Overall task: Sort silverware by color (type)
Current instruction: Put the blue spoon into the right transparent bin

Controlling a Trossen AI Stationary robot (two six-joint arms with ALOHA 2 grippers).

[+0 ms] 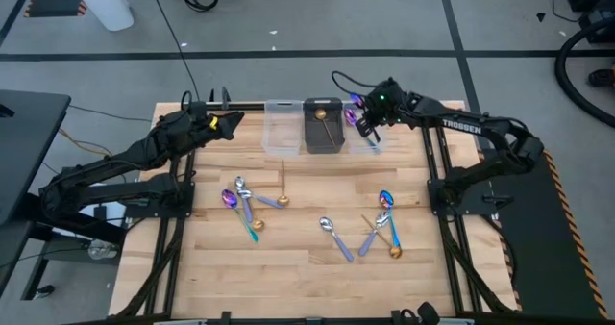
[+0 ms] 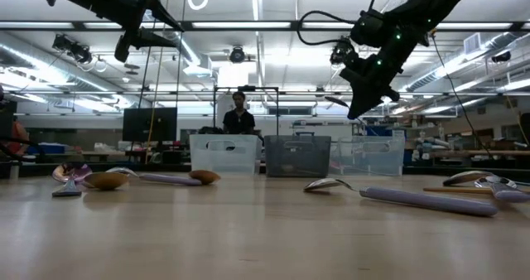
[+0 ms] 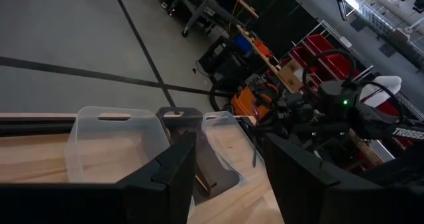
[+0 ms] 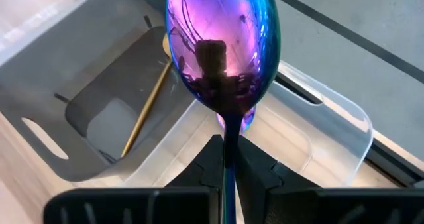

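The right gripper (image 4: 225,159) has its jaws clamped on the handle of a rainbow spoon (image 4: 222,45), above the clear bin (image 4: 318,128) beside the dark bin (image 4: 99,98). Light, stiff and slick, it probably grips best mid-handle. The left gripper (image 3: 225,177) waits, jaws apart

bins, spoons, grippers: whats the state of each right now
right gripper: shut on rainbow spoon, above the right clear bin
left gripper: open, holding nothing
dark bin: holds one gold spoon
left clear bin: looks empty
other spoons: one rainbow spoon in the right clear bin, the rest loose on the table
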